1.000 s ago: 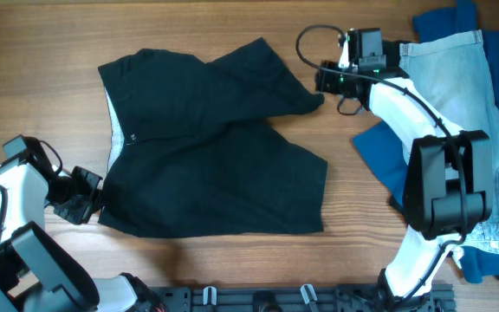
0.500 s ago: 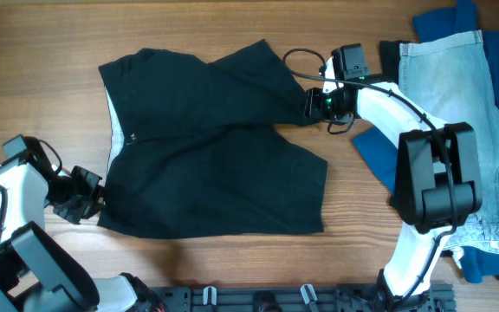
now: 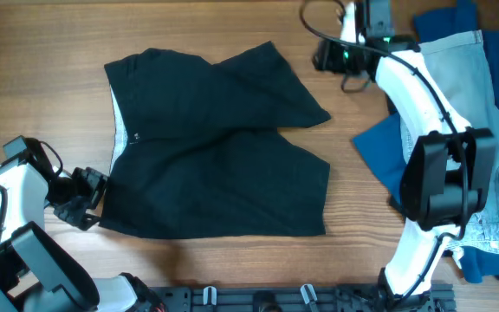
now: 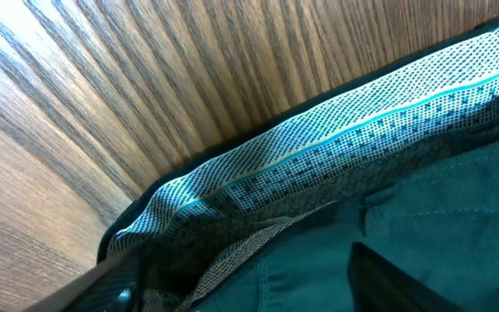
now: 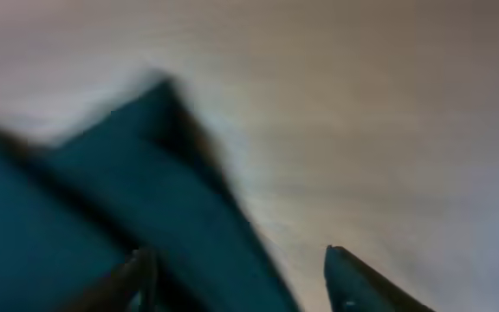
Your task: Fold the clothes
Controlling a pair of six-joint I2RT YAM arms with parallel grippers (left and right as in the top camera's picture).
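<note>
black shorts (image 3: 215,147) lie spread flat, waistband left; denim pile (image 3: 457,87) at right edge.

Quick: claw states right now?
Left claw: open, straddling the black fabric shorts' waistband.
Right claw: open, empty.

The right wrist view is smeared throughout. The shorts (image 5: 76,199) are a dark shape at 9 o'clock, and the right gripper (image 5: 236,260) shows only soft stubs cut by the bottom edge. Overhead, the clothes pile (image 3: 483,130) at 3 o'clock runs off frame. The left gripper (image 3: 89,198) at 8 o'clock is too small to show whether it touches cloth.
</note>
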